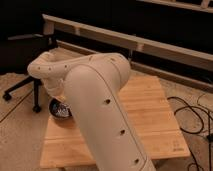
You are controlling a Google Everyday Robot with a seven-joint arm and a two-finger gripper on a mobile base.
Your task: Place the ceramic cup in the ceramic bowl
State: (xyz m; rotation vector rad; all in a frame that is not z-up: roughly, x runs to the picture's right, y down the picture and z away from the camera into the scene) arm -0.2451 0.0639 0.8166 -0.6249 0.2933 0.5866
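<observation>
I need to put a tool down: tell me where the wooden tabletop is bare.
Bare: the wooden tabletop right of the white robot arm. Crowded: the left edge, where the arm covers the round black ceramic bowl. The gripper is hidden behind the arm.

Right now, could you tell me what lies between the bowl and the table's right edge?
In the camera view, the arm crosses there; the gripper is hidden above the bowl on the table.
</observation>
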